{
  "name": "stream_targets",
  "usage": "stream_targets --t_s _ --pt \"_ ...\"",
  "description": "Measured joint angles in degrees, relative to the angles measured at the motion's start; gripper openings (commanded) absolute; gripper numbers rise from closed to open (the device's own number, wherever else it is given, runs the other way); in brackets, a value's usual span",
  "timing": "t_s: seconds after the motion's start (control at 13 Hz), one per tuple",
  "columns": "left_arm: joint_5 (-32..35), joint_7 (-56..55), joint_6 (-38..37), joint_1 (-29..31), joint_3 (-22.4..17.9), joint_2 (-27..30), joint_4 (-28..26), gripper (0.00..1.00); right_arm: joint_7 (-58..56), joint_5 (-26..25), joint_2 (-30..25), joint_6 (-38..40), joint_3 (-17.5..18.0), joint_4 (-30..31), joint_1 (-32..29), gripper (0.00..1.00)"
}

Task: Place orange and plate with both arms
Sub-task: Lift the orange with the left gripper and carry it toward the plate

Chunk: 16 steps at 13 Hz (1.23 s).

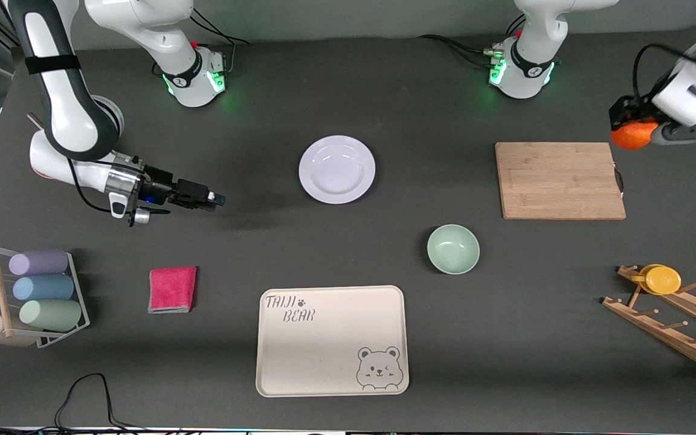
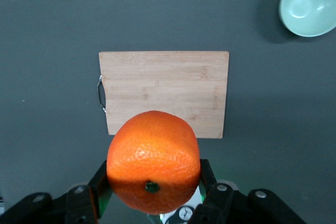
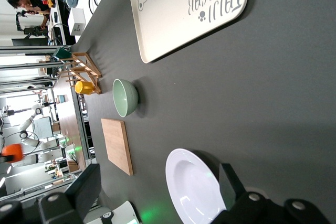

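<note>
My left gripper [image 1: 631, 128] is shut on the orange [image 1: 633, 135], holding it in the air past the handle end of the wooden cutting board [image 1: 559, 180]. In the left wrist view the orange [image 2: 153, 162] fills the space between the fingers, with the board [image 2: 164, 92] below it. The pale plate [image 1: 337, 169] lies flat on the table's middle. My right gripper [image 1: 216, 199] is open and empty, well above the table, beside the plate toward the right arm's end. In the right wrist view the plate [image 3: 191, 187] shows between the spread fingers.
A mint-green bowl [image 1: 453, 249] sits nearer the camera than the plate. A cream bear tray [image 1: 331, 341] lies at the front. A pink cloth [image 1: 172, 289] and a rack of rolls [image 1: 43, 290] are at the right arm's end. A wooden rack with a yellow cup [image 1: 661, 280] is at the left arm's end.
</note>
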<state>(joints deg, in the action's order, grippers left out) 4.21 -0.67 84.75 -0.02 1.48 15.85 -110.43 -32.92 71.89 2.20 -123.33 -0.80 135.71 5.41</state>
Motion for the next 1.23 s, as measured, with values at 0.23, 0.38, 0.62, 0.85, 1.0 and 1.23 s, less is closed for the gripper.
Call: stream_targets --t_s 0.23,0.38,0.62,0.85,1.0,1.23 --pt "-1.2 -0.2 -5.1 -0.3 2.3 -3.3 8.2 0.0 -1.7 0.1 0.4 0.0 0.0 1.0 0.0 1.0" --pt "-3.8 -4.3 -5.2 -0.3 6.1 -4.8 9.5 0.0 -3.9 1.7 0.7 0.0 0.0 2.0 0.0 1.0" --pt "-9.2 -19.1 -1.2 -0.6 16.0 -7.5 9.8 0.0 -7.9 5.2 2.9 0.0 0.1 3.3 0.0 1.0" --pt "-10.4 -36.4 6.7 -1.2 27.9 -13.2 11.0 0.0 -9.0 6.8 4.7 0.1 0.7 3.7 0.1 1.0" --pt "-9.9 -47.1 12.2 -3.0 33.2 -19.4 13.4 0.0 -10.7 9.8 4.8 0.1 2.2 4.3 0.1 1.0" --pt "-4.5 -59.0 19.2 -10.5 34.5 -30.3 17.2 0.0 -14.0 12.3 5.2 0.1 3.7 5.9 0.2 1.0"
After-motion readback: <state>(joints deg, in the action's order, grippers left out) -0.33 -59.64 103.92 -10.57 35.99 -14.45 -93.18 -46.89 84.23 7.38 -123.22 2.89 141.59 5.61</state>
